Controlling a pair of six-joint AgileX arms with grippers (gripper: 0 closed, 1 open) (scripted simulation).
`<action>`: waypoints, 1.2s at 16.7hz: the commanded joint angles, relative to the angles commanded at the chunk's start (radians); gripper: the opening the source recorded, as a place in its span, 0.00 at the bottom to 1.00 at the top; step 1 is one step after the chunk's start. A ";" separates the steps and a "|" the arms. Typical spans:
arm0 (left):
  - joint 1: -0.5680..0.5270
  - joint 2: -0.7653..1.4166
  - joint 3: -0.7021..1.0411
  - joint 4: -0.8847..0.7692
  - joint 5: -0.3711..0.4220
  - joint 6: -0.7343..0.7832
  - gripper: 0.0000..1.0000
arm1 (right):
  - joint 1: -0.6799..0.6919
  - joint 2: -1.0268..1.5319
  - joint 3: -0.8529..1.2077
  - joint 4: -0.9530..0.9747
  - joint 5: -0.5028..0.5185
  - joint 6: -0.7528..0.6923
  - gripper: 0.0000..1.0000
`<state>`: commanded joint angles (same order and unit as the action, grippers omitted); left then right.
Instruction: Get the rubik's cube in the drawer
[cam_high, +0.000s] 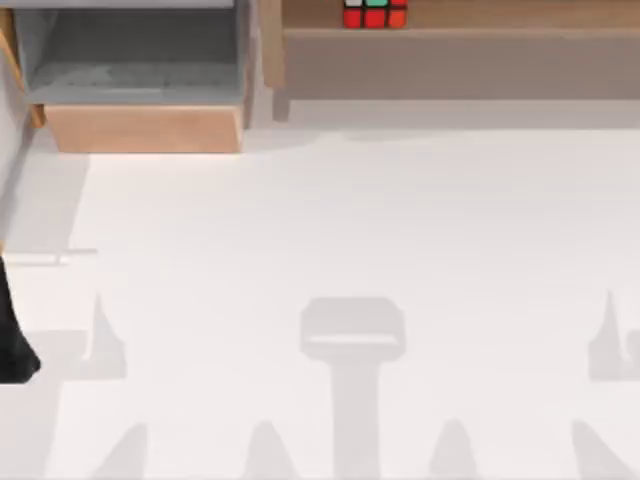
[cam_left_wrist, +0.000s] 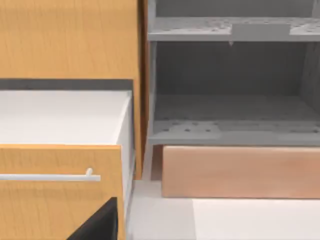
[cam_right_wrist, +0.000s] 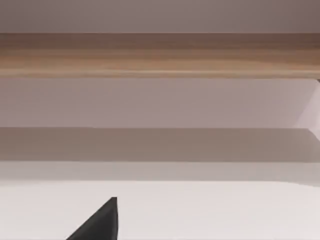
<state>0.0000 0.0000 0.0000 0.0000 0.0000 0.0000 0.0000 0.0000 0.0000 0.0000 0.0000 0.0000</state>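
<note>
I see the rubik's cube (cam_high: 374, 13) on the shelf (cam_high: 460, 40), right of the open drawer (cam_high: 140, 60) (jaws' state: cannot tell); a careless grasp could knock it behind.

A grey-walled open shelf unit with a plain light-wood front panel stands on the white table (cam_left_wrist: 250, 220). Beside it, an orange wooden cabinet (cam_left_wrist: 65, 45) carries a slim silver handle (cam_left_wrist: 50, 176).
</note>
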 joint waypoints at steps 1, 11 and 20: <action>0.000 0.000 0.000 0.000 0.000 0.000 1.00 | 0.000 0.000 0.000 0.000 0.000 0.000 1.00; -0.258 0.456 0.356 0.190 -0.108 -0.035 1.00 | 0.000 0.000 0.000 0.000 0.000 0.000 1.00; -0.649 1.427 0.956 0.505 -0.328 -0.036 1.00 | 0.000 0.000 0.000 0.000 0.000 0.000 1.00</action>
<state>-0.6493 1.4268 0.9563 0.5048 -0.3282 -0.0357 0.0000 0.0000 0.0000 0.0000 0.0000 0.0000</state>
